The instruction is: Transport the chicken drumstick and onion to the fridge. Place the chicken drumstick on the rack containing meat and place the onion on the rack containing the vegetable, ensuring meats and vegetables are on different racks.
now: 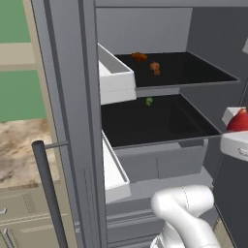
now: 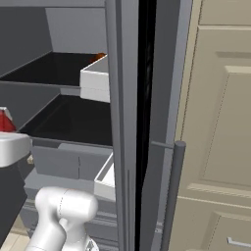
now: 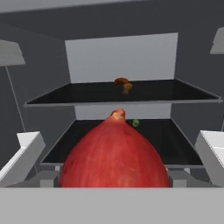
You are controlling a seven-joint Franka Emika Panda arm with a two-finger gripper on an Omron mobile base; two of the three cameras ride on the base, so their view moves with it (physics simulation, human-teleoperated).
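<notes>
Onion, glossy red bulb (image 3: 114, 153): I hold it in gripper (image 1: 240, 127), jaws wide around it. Lower black fridge shelf (image 3: 175, 140) lies straight ahead, tiny green vegetable (image 3: 135, 123) at back.

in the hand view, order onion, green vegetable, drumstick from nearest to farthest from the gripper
1. onion: right at the gripper, low centre.
2. vegetable: back of the lower rack, just right of centre.
3. chicken drumstick: upper rack, farther back.
</notes>
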